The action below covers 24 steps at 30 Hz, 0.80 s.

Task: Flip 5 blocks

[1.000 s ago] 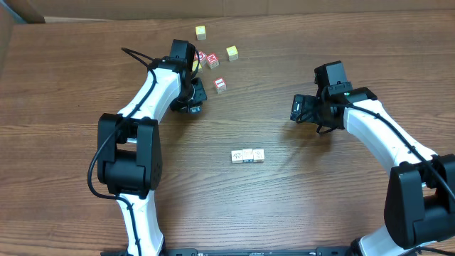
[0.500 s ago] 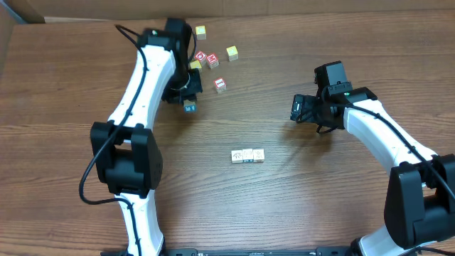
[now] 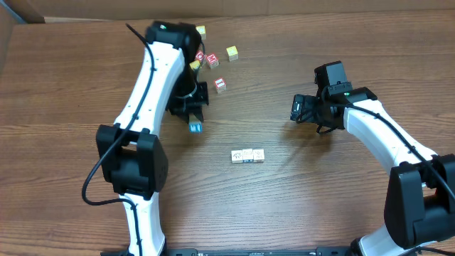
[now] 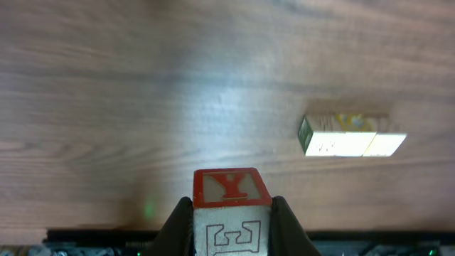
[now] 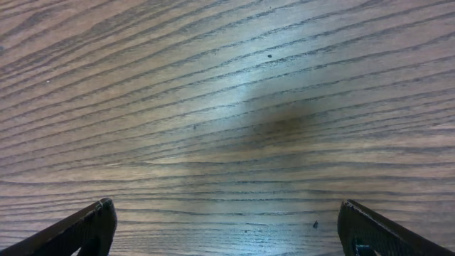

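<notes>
My left gripper point(image 3: 193, 121) is shut on a block point(image 4: 229, 188) held above the table. That block has a red-bordered face with a red letter and a white face with a line drawing; from overhead it shows as a small bluish cube point(image 3: 194, 128). A row of three pale blocks point(image 3: 247, 155) lies at the table's middle, to the right of and nearer than the held block. In the left wrist view the row point(image 4: 352, 135) lies ahead to the right. My right gripper point(image 3: 302, 110) hovers open over bare wood, its fingers point(image 5: 85, 227) far apart with nothing between them.
Behind the left arm lies a loose cluster of cubes: two yellow ones point(image 3: 201, 31) point(image 3: 232, 52), another yellow one point(image 3: 195, 65), two red-faced ones point(image 3: 207, 59) and a red-and-white one point(image 3: 220, 84). A cardboard wall point(image 3: 284, 7) runs along the far edge.
My left arm has carried its block away from the back cluster, nearer and slightly right, toward the row of three. The right arm has not moved.
</notes>
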Available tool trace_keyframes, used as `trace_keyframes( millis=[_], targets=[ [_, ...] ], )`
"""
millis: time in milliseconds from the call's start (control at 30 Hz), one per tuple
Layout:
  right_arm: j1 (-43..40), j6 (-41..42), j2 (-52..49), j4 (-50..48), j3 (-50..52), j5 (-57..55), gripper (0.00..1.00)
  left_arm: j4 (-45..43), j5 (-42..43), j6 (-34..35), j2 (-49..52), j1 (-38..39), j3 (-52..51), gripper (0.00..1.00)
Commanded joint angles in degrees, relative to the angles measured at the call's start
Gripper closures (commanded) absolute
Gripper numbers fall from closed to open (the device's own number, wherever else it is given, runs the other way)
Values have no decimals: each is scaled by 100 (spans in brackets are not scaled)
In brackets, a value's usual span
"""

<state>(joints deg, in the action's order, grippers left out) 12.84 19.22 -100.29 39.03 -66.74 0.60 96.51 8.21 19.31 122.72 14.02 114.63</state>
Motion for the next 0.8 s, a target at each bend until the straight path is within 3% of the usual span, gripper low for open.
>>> trace_keyframes(
  millis=[0,167,233,267,367,400,500,667,767],
  targets=[
    [4,-42,42,-11,-83,-55,0,-61,216,-44,9,173,-343,88],
    [4,-42,42,-13,-83,-55,0,-361,221,114,9,350,-800,84],
    [4,-42,42,-13,-83,-52,0,-514,219,149,9,389,-949,75],
    [4,-42,42,-13,-83,-55,0,-619,219,149,9,409,-1027,68],
    [4,-42,42,-11,-83,-55,0,-949,219,149,9,437,-1180,26],
    [4,-42,42,-13,-83,-55,0,-1012,219,149,9,437,-1193,20],
    [4,-42,42,-13,-83,-55,0,-1043,234,142,9,365,-1147,44],
    [4,-42,42,-13,-83,-55,0,-723,162,33,4,131,-999,47],
    [4,-42,39,-13,-83,-55,0,-444,-162,15,-17,70,-973,59]
  ],
)
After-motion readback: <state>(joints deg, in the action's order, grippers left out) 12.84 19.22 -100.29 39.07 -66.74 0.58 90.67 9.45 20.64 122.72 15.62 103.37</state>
